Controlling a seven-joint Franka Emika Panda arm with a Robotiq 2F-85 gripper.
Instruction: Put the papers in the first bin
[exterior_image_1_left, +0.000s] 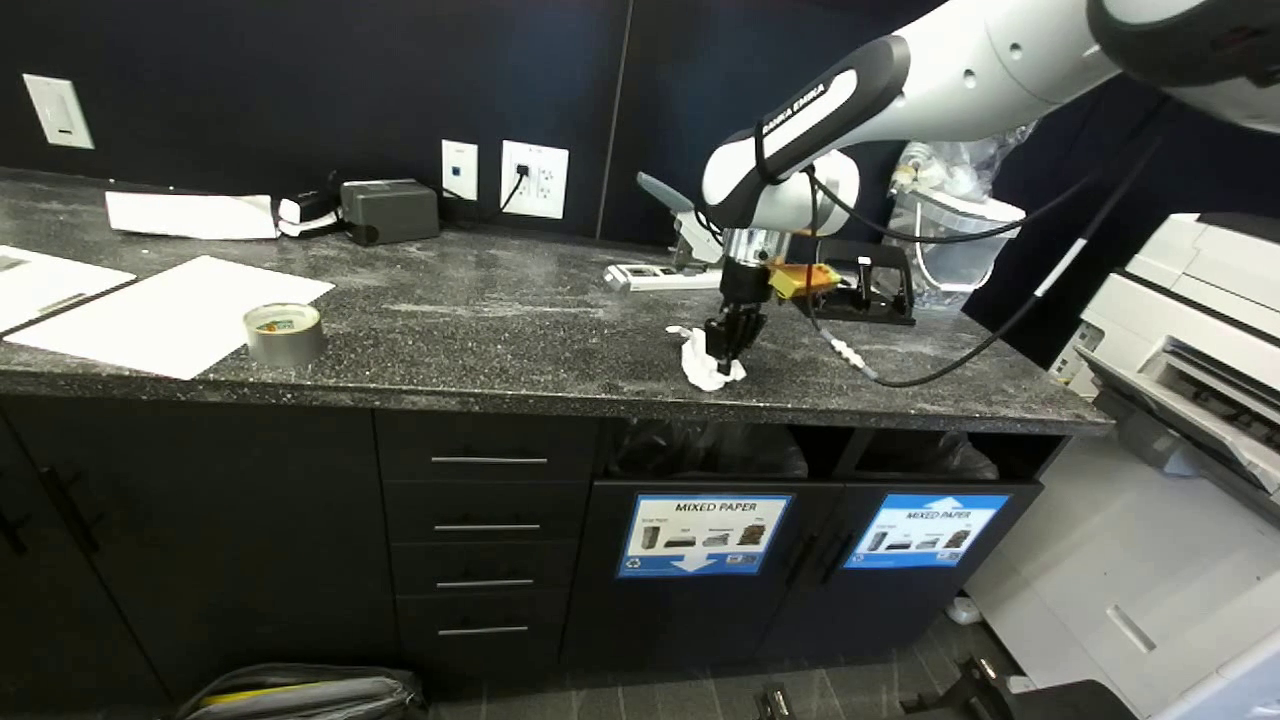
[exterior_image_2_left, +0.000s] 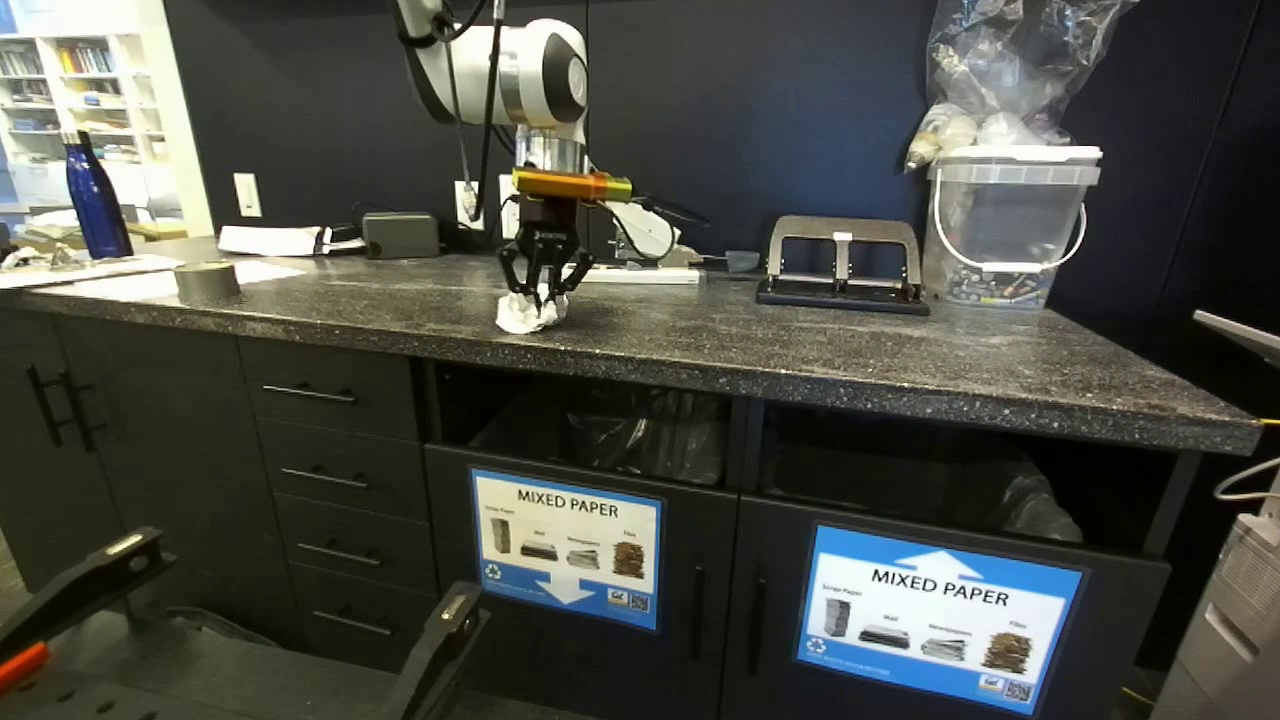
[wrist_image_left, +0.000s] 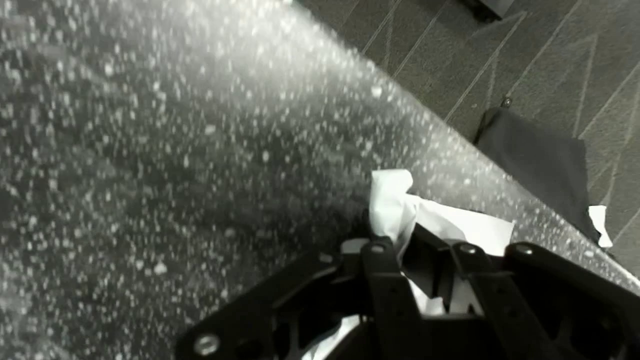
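Note:
A crumpled white paper (exterior_image_1_left: 698, 362) lies on the dark speckled counter close to its front edge, and both exterior views show it. My gripper (exterior_image_2_left: 545, 300) points straight down at it, with the fingertips low over the counter top. In the wrist view the paper (wrist_image_left: 390, 200) is pinched between the fingers (wrist_image_left: 381, 270) and sticks out past both of them, so the gripper (wrist_image_left: 410, 247) is shut on it. Part of the wad is hidden behind the fingers. The first bin (exterior_image_2_left: 900, 526), the slot with the whiter sign, is below the counter near the gripper in an exterior view.
Beside the first bin is a like slot (exterior_image_2_left: 445, 455) with a bluer sign. Behind the gripper stands a stapler (exterior_image_1_left: 690, 265); a hole punch (exterior_image_2_left: 843, 240) and a clear bucket (exterior_image_2_left: 1000, 215) are farther right. A tape roll (exterior_image_1_left: 285, 345) and flat sheets (exterior_image_1_left: 170, 310) lie left.

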